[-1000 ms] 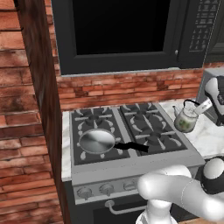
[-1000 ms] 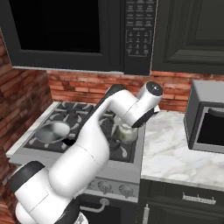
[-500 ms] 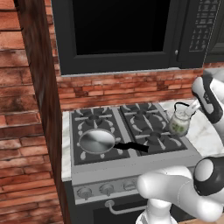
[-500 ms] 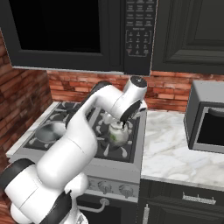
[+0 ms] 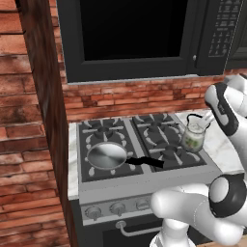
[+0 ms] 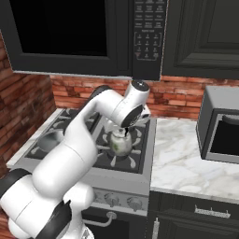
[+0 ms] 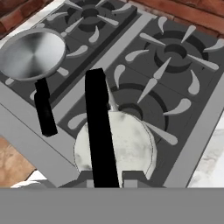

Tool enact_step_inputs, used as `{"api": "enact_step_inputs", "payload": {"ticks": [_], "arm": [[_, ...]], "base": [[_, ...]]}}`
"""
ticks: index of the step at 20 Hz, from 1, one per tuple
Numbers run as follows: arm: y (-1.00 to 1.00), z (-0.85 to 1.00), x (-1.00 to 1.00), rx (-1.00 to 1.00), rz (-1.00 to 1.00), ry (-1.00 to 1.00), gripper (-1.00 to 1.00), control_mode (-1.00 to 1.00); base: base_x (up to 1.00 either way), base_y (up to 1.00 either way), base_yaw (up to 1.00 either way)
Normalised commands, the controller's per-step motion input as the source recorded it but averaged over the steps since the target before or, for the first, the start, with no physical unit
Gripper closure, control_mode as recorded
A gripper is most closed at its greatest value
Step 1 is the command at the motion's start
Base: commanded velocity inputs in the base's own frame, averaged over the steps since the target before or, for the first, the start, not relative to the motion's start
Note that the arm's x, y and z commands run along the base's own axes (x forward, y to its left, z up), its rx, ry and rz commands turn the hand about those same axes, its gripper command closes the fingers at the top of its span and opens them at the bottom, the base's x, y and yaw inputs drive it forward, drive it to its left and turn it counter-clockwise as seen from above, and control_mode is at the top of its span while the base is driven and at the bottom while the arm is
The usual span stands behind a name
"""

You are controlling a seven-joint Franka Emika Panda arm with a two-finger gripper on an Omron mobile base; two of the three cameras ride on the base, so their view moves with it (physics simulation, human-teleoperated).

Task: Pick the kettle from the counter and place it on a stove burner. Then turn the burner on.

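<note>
My gripper (image 5: 204, 118) is shut on the thin black wire handle of the kettle (image 5: 193, 138), a small pale pot with green speckles. The kettle hangs over the right side of the stove, just above the front right stove burner (image 5: 170, 154). The right base view has the kettle (image 6: 120, 144) under my hand, above that burner (image 6: 125, 158). From the hand view I look down on the kettle's pale lid (image 7: 131, 146), with the black handle (image 7: 100, 131) across it and the burner (image 7: 133, 106) partly covered beneath. The counter (image 6: 183, 162) lies to the right.
A steel frying pan (image 5: 106, 156) sits on the front left burner, its black handle pointing toward the front right burner. Knobs (image 5: 118, 208) line the stove front. A brick wall (image 5: 34, 125) stands on the left, and a dark oven (image 6: 220, 125) sits on the counter at right.
The gripper has carried the kettle left, from over the counter's edge to above the stove's front right burner, and a little lower. The pan has not moved.
</note>
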Motion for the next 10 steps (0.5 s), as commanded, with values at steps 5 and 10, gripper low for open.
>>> {"api": "enact_step_inputs", "payload": {"ticks": [5, 10], "arm": [[0.16, -0.03, 0.06, 0.0, 0.0, 0.0, 1.0, -1.0], [0.22, -0.02, 0.15, 0.0, 0.0, 0.0, 1.0, -1.0]], "base": [[0.0, 0.0, 0.0], [0.0, 0.0, 0.0]]}}
